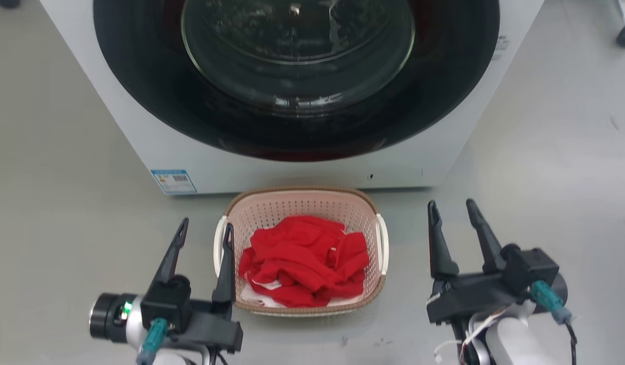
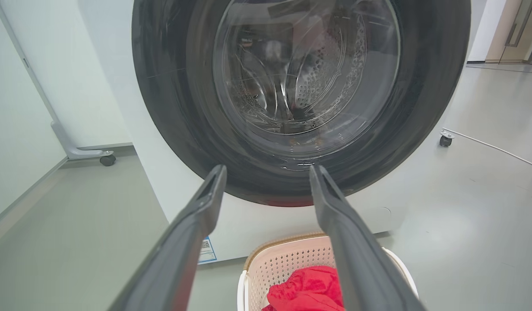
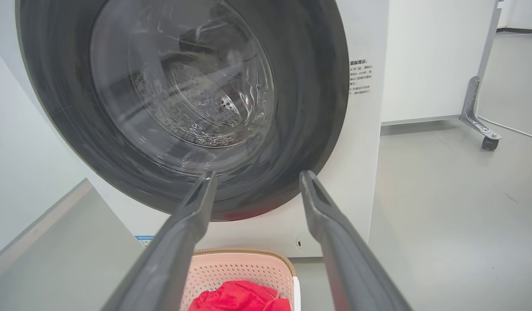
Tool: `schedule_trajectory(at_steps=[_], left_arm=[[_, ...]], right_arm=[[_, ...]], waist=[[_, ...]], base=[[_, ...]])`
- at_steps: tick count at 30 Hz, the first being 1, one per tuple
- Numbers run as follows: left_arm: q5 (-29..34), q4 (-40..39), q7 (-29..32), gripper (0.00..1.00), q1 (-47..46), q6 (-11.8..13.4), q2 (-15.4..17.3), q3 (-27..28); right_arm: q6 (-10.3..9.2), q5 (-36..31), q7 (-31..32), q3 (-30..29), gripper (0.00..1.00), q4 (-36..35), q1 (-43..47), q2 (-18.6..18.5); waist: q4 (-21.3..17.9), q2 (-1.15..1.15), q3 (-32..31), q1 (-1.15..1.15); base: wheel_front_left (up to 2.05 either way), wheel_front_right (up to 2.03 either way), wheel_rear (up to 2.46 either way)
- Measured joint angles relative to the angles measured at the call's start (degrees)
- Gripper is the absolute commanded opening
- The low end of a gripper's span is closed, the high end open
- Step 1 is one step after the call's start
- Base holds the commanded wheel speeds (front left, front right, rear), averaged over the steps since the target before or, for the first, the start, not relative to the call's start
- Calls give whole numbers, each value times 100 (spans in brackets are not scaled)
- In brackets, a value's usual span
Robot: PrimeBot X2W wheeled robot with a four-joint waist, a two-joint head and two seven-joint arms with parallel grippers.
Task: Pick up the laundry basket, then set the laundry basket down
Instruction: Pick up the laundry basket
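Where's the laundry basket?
Head view, centre: laundry basket on the floor before the washing machine, left gripper by its left side, right gripper apart on its right.

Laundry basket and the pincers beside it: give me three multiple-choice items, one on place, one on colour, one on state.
1. Where is the laundry basket? A) on the floor before the washing machine B) on top of the machine C) inside the drum
2. What colour is the cloth in it? A) blue B) red C) white
3. How are the left pincer and right pincer? A) both open B) both shut C) left shut, right open
Answers: 1 A, it sits at the machine's foot. 2 B, red folds lie inside. 3 A, each stands spread wide.
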Motion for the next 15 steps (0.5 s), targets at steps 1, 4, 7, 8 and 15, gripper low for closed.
schedule_trajectory(at_steps=[1,4,7,8,15], left_arm=[[-9,32,3,100,-83,0,-4,4],[-73,133,59,100,-349,-1,-36,23],[-133,304,135,100,-596,-4,-75,38],[-138,372,142,100,-667,-7,-87,49],[-233,845,342,100,-1177,-8,-138,158]], right_arm=[[1,0,-1,-24,100,24,-83,-1],[37,0,-1,-63,100,124,-324,-3],[59,0,-1,-87,100,266,-546,-4],[62,0,-2,-89,100,325,-621,-3],[129,1,-15,-121,100,771,-1116,-8]], waist=[[-2,0,75,0],[-8,0,310,0],[-12,0,552,0],[-13,0,633,0],[-14,0,1215,1]], base=[[0,0,0],[0,0,0],[0,0,0],[0,0,0],[0,0,0]])
